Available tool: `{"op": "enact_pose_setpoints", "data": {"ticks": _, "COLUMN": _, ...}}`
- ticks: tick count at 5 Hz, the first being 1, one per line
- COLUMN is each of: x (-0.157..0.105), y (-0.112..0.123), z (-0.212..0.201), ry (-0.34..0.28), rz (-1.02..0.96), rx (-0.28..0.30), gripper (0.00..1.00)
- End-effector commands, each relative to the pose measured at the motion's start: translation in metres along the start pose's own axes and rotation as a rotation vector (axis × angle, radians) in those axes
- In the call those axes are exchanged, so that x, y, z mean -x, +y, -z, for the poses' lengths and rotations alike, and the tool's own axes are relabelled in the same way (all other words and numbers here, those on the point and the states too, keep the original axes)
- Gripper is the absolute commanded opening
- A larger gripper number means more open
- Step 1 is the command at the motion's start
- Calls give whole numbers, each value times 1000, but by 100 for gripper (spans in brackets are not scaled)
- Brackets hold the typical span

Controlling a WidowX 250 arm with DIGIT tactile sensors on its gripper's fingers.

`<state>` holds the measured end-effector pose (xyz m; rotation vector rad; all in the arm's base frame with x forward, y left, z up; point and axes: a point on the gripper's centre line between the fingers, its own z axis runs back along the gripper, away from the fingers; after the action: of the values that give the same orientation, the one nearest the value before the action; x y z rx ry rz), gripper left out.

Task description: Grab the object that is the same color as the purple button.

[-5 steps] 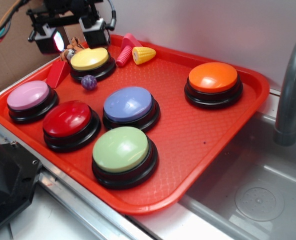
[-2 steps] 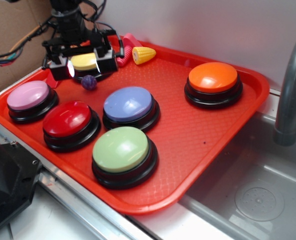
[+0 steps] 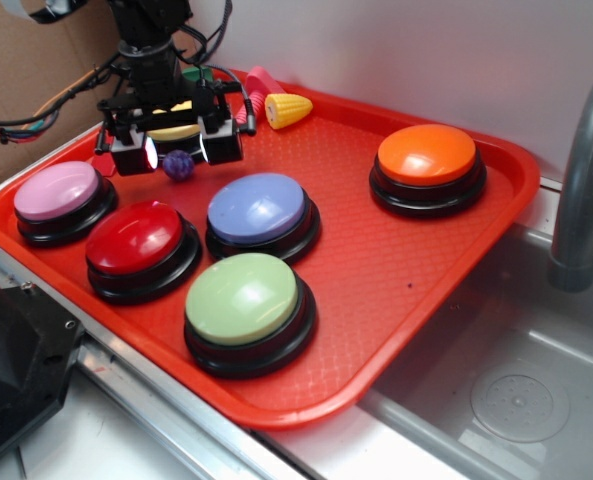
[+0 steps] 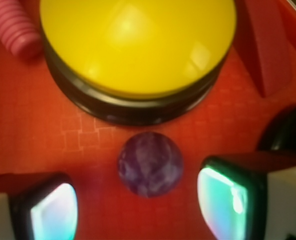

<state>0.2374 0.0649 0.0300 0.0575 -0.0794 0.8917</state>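
The small speckled purple ball (image 3: 179, 164) lies on the red tray (image 3: 396, 260), just in front of the yellow button (image 3: 172, 130). In the wrist view the ball (image 4: 150, 163) sits between and slightly ahead of my two fingers, untouched. My gripper (image 3: 178, 152) is open, low over the tray, one finger on each side of the ball; the wrist view shows it too (image 4: 143, 205). The periwinkle purple button (image 3: 258, 209) stands in the tray's middle, to the right and nearer than the ball.
Pink (image 3: 56, 192), red (image 3: 136, 238), green (image 3: 242, 298) and orange (image 3: 427, 155) buttons stand on the tray. A pink ridged cone (image 3: 254, 95), a yellow corn toy (image 3: 288, 109) and a red wedge (image 4: 265, 50) lie at the back. A sink and faucet (image 3: 581, 190) are at right.
My gripper has come almost straight down, and now straddles the purple ball. The ball has not moved.
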Motion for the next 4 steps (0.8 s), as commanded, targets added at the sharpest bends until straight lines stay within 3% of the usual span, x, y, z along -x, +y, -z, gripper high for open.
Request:
{"op": "enact_pose_setpoints", "data": {"ticks": 1, "x": -9, "y": 13, "z": 6, "ry": -23, "rz": -28, "rx": 13, "gripper": 100}}
{"op": "enact_pose_setpoints", "data": {"ticks": 2, "x": -10, "y": 15, "z": 9, "ry": -31, "rz": -25, "rx": 16, "gripper": 100}}
{"op": "enact_pose_setpoints", "data": {"ticks": 3, "x": -10, "y": 13, "z": 9, "ry": -40, "rz": -28, "rx": 17, "gripper": 0}}
{"op": "enact_pose_setpoints", "data": {"ticks": 4, "x": -10, "y": 13, "z": 10, "ry": -39, "rz": -27, "rx": 19, "gripper": 0}}
